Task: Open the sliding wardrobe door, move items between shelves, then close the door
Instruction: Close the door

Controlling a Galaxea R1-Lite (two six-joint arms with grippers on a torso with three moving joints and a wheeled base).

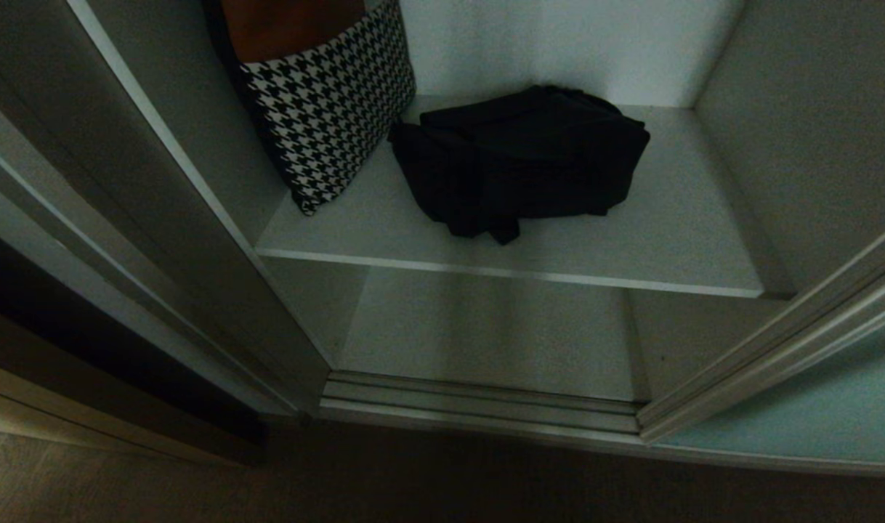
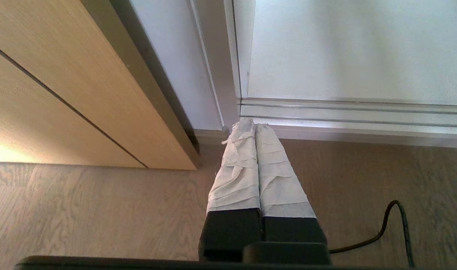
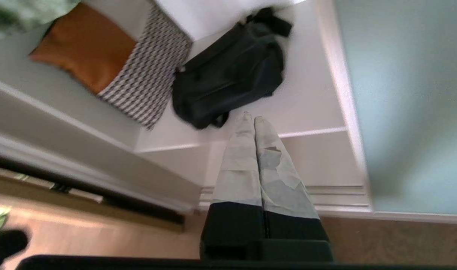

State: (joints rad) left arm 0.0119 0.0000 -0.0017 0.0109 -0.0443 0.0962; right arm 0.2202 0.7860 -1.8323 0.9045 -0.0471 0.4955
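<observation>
On shelf (image 1: pixel 653 240): black bag (image 1: pixel 519 160).

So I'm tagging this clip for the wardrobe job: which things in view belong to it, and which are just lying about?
Belongs to the job:
- sliding wardrobe door, slid open
- black fabric bundle on the upper shelf
- houndstooth cloth item, leaning beside it
- lower shelf
- right gripper, shut, pointing at the bundle

Just lying about:
- wooden cabinet front
- black cable on the floor
- left gripper, parked and shut

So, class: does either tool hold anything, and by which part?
Nothing is held. The left tool and right tool are both shut and empty; the black bag lies untouched.
</observation>
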